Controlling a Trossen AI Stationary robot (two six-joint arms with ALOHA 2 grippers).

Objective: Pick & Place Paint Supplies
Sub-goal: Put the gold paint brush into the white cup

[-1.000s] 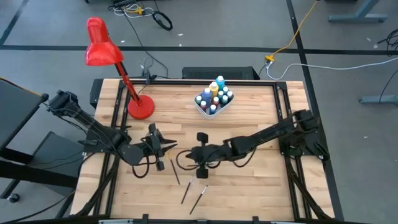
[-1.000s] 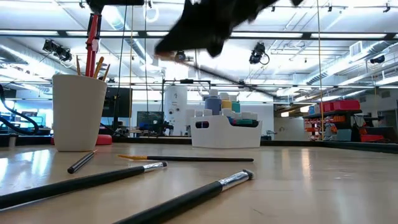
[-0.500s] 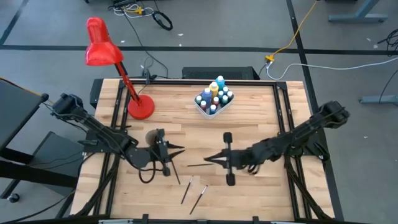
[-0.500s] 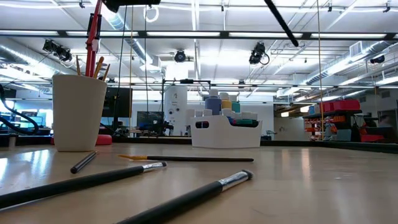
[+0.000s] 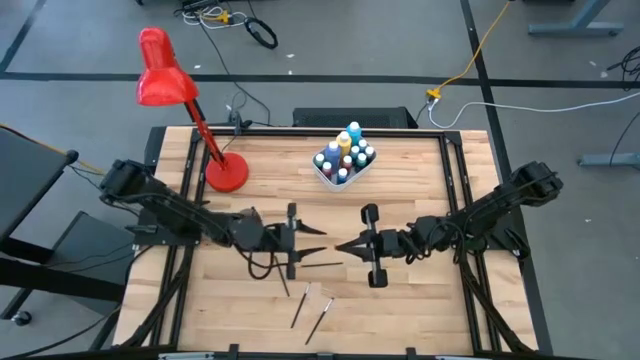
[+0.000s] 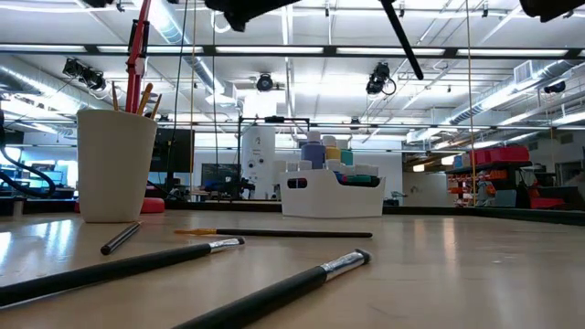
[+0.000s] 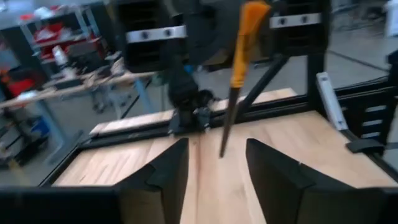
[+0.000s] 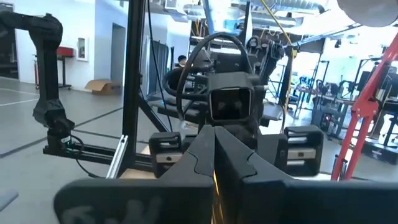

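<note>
My right gripper [image 5: 338, 247] is over the table's middle, level and pointing left, shut on a paintbrush [image 7: 235, 74] with an orange upper part and a dark lower part. The same brush shows as a steep dark stick [image 6: 404, 41] in the low view. My left gripper [image 5: 318, 240] faces it from the left, open. Its fingers [image 7: 166, 180] are still short of the brush's lower end. Several dark-handled brushes [image 5: 320, 265] [image 6: 274, 292] lie flat on the wood. The paint bottles [image 5: 345, 155] stand in a white tray [image 6: 331, 196] at the far middle. My right gripper pinches the paintbrush between its two shut fingers, where a thin yellowish sliver [image 8: 213, 182] shows at the seam. The fingers come level from the table's right and lie across the brush. The brush hangs steeply below them, its dark lower end [image 7: 222, 148] clear of the table.
A red desk lamp [image 5: 225, 172] stands at the far left. A beige cup [image 6: 116, 164] holding brushes stands at the left in the low view. Bare wood lies right of the tray and along the near right.
My right gripper has risen from the table's middle, drawn back toward the right edge and tipped up to level, staying shut. Its brush has swung from nearly level to steep. My left gripper has moved right toward it and opened.
</note>
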